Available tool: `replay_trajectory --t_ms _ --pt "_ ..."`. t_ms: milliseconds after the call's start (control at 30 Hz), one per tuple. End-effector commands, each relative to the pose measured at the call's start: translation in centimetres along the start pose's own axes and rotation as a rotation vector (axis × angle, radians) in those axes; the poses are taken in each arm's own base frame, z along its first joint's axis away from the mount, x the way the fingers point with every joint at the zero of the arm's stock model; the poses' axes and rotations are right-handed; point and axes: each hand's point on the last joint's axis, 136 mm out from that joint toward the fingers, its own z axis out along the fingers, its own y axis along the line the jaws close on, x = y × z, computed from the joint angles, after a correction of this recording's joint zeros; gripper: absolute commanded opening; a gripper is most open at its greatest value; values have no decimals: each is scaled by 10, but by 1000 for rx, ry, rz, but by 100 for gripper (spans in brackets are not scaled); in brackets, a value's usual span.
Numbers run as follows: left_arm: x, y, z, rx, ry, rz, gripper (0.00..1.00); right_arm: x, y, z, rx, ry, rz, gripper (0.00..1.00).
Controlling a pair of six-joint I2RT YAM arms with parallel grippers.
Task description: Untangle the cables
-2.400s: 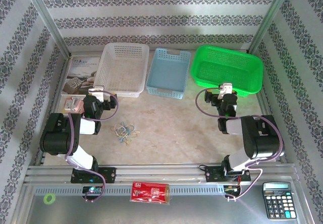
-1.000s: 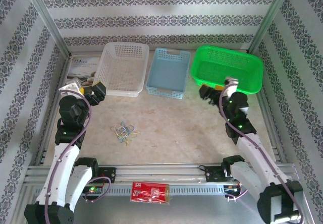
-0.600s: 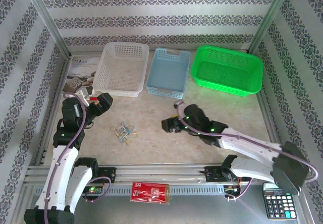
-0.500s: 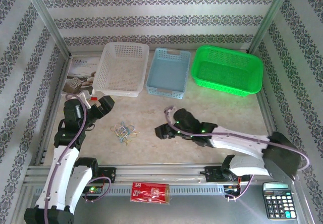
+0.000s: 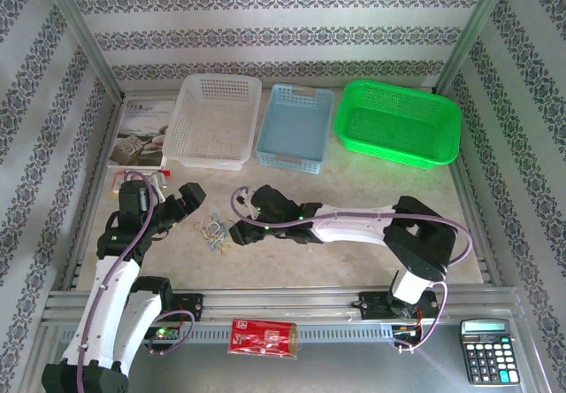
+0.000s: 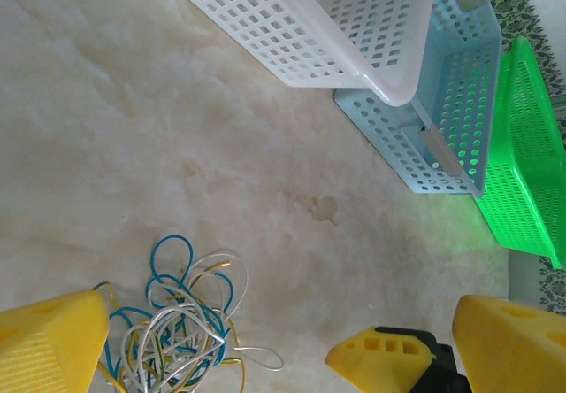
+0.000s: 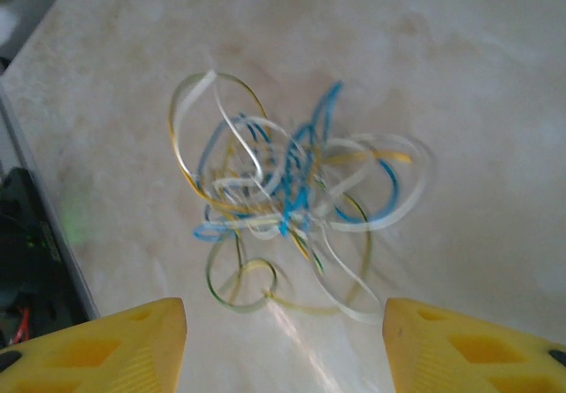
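**Q:** Where do the cables (image 5: 215, 231) lie?

**A:** They form one tangled bundle of yellow, white and blue strands on the table (image 5: 371, 189). It lies left of centre, in front of the white basket (image 5: 215, 120) and well apart from it. The blue basket (image 5: 295, 127) and the green basket (image 5: 398, 120) stand in a row to that basket's right.

**Q:** How are the arms placed?

**A:** The left gripper (image 5: 187, 200) is just left of the cables. The right gripper (image 5: 239, 232) is just right of them, with its arm stretched across the table. The cables lie between the two.

**Q:** And the fingers?

**A:** In the left wrist view, the left gripper's yellow fingers (image 6: 49, 349) are spread wide, and the cables lie beside the left one. In the right wrist view, the right gripper's fingers (image 7: 115, 344) stand apart, with the loops on the table just ahead of the tips. Neither gripper pinches a strand.
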Motion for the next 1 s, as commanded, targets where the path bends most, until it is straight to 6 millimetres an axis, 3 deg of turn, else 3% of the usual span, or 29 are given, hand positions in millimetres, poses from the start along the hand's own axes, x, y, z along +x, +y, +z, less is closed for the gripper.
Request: replay_trajectory --t_ms 0,267,600,767,967 --pt "3 4 1 -3 -10 -46 100 -11 17 15 -57 24 -49 61" --pt "-12 9 6 -15 -95 -133 100 -20 25 47 -115 72 -46 61" --pt "-21 11 3 -27 -147 -161 100 -28 25 68 -167 96 -19 50" --pt "-21 8 3 -18 -137 -160 100 -31 22 68 -175 96 -12 35" --pt "-21 4 2 -7 -131 -140 100 -39 11 46 -158 56 -2 0"
